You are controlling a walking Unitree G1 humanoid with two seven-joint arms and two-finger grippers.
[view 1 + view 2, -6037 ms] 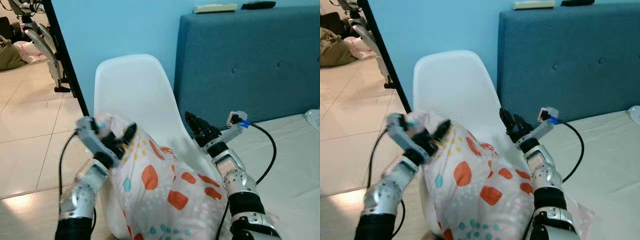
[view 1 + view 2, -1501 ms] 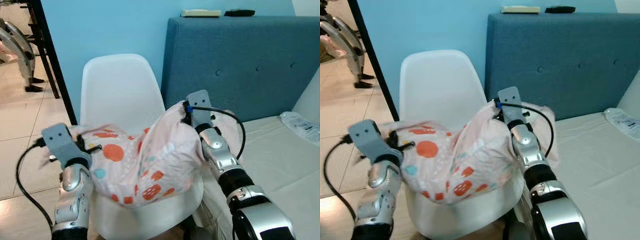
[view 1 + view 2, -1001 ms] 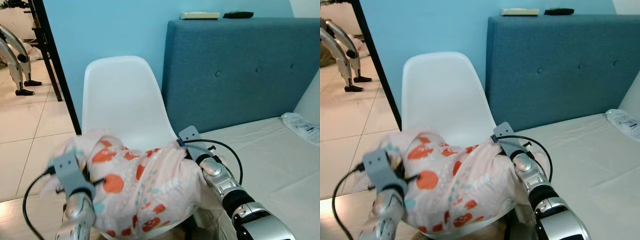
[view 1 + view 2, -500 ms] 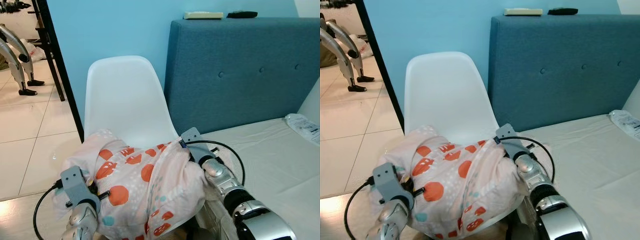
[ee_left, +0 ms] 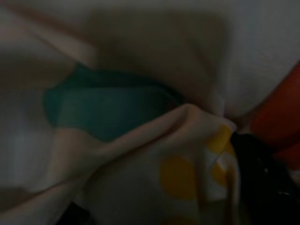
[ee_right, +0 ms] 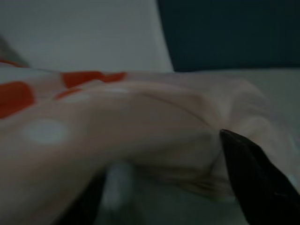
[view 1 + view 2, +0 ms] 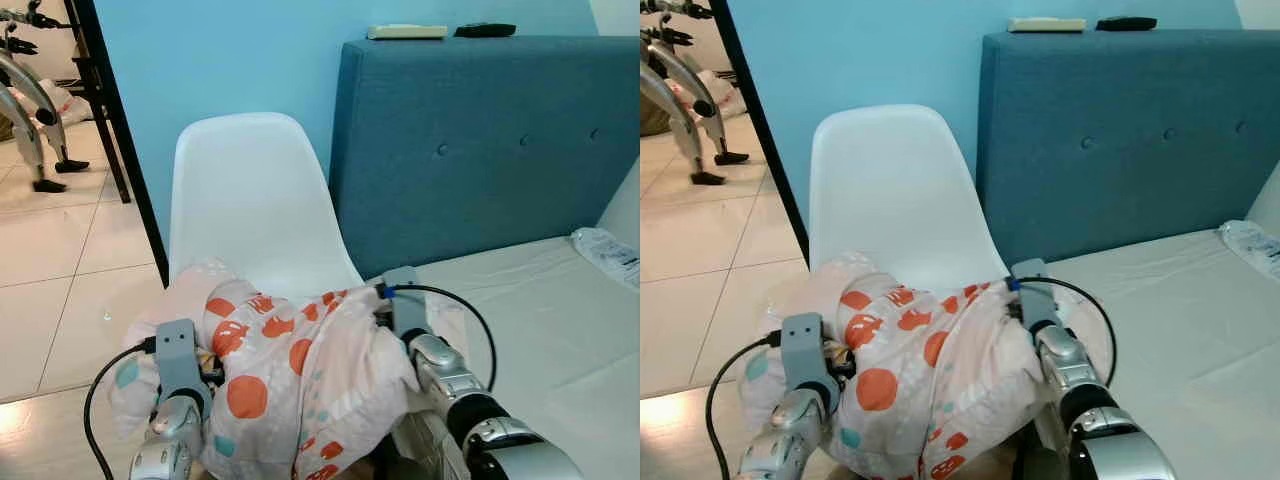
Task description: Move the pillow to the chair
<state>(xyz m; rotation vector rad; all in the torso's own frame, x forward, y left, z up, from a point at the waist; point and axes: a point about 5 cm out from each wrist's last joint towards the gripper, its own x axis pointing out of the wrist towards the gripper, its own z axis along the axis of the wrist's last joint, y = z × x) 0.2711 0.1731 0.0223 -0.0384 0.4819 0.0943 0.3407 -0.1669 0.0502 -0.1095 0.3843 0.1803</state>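
Left pincer (image 7: 205, 372) – pillow (image 7: 290, 370), white chair (image 7: 245, 200), tiled floor (image 7: 50, 260), blue wall (image 7: 240, 55)

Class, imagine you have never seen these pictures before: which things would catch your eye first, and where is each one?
The eye goes first to the pale pillow with orange spots, bunched on the seat of the white chair, low in the middle. The left end effector and the right end effector press into its two ends, fabric folded around their black fingers. Behind the chair rises a blue headboard at the head of a white bed.

Blue headboard (image 7: 490, 140) with two remotes (image 7: 407, 32) atop
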